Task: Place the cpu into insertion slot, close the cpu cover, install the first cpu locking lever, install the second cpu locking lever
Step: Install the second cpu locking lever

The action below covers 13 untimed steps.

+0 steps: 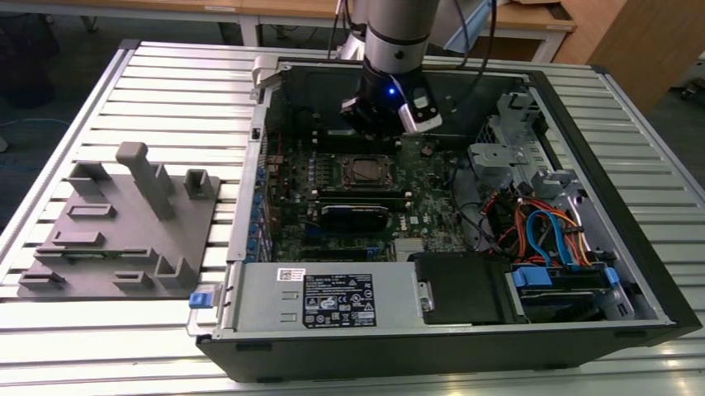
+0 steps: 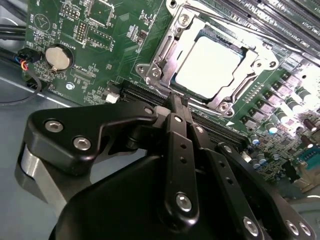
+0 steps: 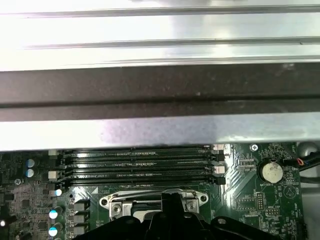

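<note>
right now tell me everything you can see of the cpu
The cpu is a small flat square chip with a pale, dull grey metal top that catches the light. It lies level in the socket on the green circuit board, and the thin silvery cover frame lies down around its edges, leaving the top bare through the window. The gripper sits just beside the socket's edge, fingertips together, not touching the chip. In the exterior view it shows as a small dark square mid-board.

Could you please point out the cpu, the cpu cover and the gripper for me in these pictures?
cpu (image 2: 209, 67): second wrist view, the middle of its pale metal top.
cpu cover (image 2: 167, 52): second wrist view, one side bar of the silvery frame.
gripper (image 2: 177, 102): second wrist view, the tips of its black fingers.
</note>
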Tool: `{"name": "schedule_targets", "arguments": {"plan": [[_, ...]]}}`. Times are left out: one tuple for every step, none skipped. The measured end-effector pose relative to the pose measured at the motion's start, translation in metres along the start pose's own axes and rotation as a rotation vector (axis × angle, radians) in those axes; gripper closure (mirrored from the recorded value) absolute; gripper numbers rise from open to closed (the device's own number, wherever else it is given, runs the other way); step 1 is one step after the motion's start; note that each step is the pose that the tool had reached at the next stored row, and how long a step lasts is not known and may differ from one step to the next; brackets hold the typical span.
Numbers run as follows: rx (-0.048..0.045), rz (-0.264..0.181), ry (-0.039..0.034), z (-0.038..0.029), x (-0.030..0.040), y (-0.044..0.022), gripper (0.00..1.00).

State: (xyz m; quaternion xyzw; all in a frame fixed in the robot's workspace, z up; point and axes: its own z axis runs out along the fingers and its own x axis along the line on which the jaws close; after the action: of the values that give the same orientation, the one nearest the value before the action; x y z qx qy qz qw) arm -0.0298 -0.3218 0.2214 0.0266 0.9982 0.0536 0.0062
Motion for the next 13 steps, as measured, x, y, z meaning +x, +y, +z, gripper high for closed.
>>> {"name": "schedule_targets", "arguments": {"plan": [[0.0017,0.0,-0.0004,0.0001,0.0,0.0001,0.9],[0.0051,0.0,-0.0004,0.0,0.0,0.0,0.9],[0.0089,0.0,-0.0005,-0.0001,0.0001,-0.0001,0.9],[0.0135,0.0,-0.0007,-0.0001,0.0001,-0.0001,0.9],[0.0189,0.0,-0.001,-0.0001,0.0001,-0.0001,0.9],[0.0223,0.0,-0.0013,-0.0001,0.0,-0.0002,0.9],[0.0241,0.0,-0.0014,0.0,0.0,-0.0002,0.9],[0.0256,0.0,-0.0013,-0.0001,0.0,-0.0004,0.9],[0.0266,0.0,-0.0013,-0.0001,0.0001,-0.0006,0.9],[0.0272,0.0,-0.0014,-0.0001,0.0,-0.0012,0.9],[0.0279,0.0,-0.0014,-0.0002,0.0,-0.002,0.9],[0.028,0.0,-0.0015,-0.0003,-0.0001,-0.0032,0.9],[0.028,0.0,-0.0015,-0.0004,-0.0002,-0.0043,0.9]]}}
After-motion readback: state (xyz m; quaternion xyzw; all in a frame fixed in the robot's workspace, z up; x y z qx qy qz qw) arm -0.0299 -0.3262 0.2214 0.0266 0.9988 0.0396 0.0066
